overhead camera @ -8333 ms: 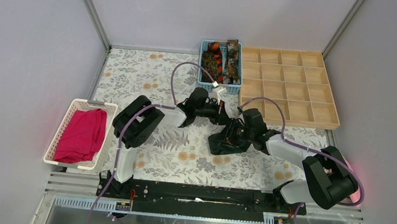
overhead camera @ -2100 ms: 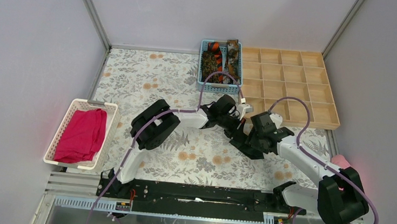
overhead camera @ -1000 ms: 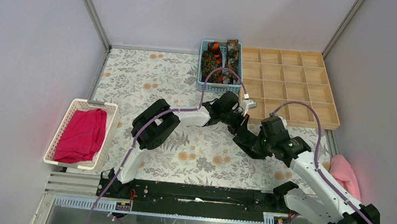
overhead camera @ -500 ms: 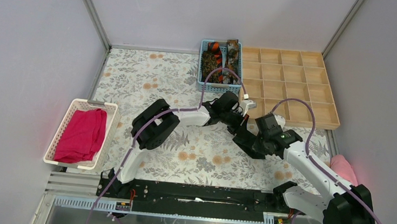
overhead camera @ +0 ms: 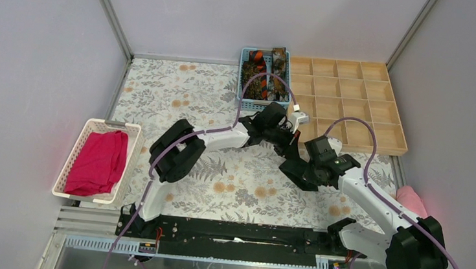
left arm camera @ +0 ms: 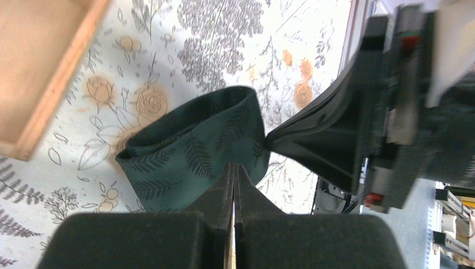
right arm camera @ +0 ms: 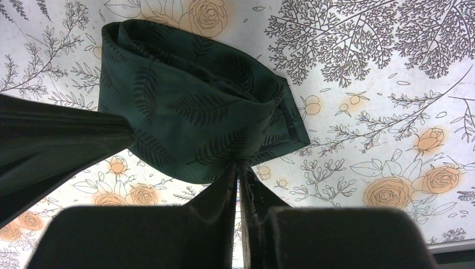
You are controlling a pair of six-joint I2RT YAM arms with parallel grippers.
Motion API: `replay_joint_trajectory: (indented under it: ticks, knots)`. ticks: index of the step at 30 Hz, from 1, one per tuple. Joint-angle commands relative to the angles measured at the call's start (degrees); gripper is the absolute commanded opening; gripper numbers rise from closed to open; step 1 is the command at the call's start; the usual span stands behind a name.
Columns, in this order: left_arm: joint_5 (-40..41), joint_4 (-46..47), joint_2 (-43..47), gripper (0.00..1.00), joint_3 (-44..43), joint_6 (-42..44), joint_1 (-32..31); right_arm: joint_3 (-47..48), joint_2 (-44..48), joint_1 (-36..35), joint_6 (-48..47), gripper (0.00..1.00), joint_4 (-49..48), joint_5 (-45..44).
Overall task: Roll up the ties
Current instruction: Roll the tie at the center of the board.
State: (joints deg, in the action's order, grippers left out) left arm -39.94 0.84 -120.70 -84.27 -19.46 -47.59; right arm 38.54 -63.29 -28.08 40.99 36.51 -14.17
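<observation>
**Fig. — Two-arm carry of a rolled tie (top + both wrist views).**

- **Tie:** The dark green tie [left arm camera: 190, 151], fern-printed, is wound into a loose flat coil. It sits between the two arms, over the floral desk [overhead camera: 180, 97] and just beside the near-left corner of the wooden tray [left arm camera: 45, 73]. Whether it rests on the desk or hangs just above it cannot be told.
- **Grippers:** The left gripper [left arm camera: 234, 168] has its jaws closed tight on the coil's edge. The right gripper [right arm camera: 240, 165] is likewise pinched on the fabric, at a different edge, so the coil is held at two points.
- **Change:** Approx. 8 s back, both arms work at desk centre w/ the tie low between them. Since then the pair has shifted right, toward the tray. Within the last sec. the left arm's elbow swings left and its wrist edges nearer the tray. The right arm folds back from a stretched pose. The left grip is unchanged throughout; the right jaws closed along the way.
- **Meaning (judged):** Rolling of this tie looks done, and the step in hand is prob. transfer into a tray compartment. All compartments in view are still bare. The other ties [overhead camera: 257, 74] remain in the blue basket [overhead camera: 261, 104], unrolled, so the task is early.
</observation>
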Motion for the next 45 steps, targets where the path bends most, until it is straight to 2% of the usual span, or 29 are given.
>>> replay_joint_trajectory:
  ticks: [1,9,13,19,29,33,45]
  knots:
    - [2.0,-1.3,2.4,0.00,-3.7,2.4,0.2,0.2,-0.7,-0.2,0.1,0.11,-0.5,-2.1]
    - [-1.4,-5.9,-6.9,0.00,-14.7,4.5,0.5,0.0,-0.5,-0.1,-0.1,0.11,-1.1,-1.9]
    - [-2.2,-11.2,-10.7,0.00,-19.4,8.1,0.5,0.2,-0.2,-0.2,-0.2,0.11,-0.9,-2.1]
    - [-1.3,-14.3,-12.9,0.00,-19.5,10.9,0.5,0.6,-0.7,-0.1,-0.4,0.11,-1.5,-1.8]
    - [5.1,-17.9,-16.0,0.00,-21.4,12.3,1.1,0.6,-1.5,-0.2,-1.1,0.10,-2.4,-1.6]
    - [6.3,-18.6,-13.8,0.00,-18.6,12.5,1.1,1.2,-2.7,-0.1,-1.6,0.10,-2.5,-2.7]
    - [11.2,-14.3,-4.2,0.00,-2.8,10.4,1.5,2.9,-8.1,0.8,-3.9,0.10,-6.1,-3.6]
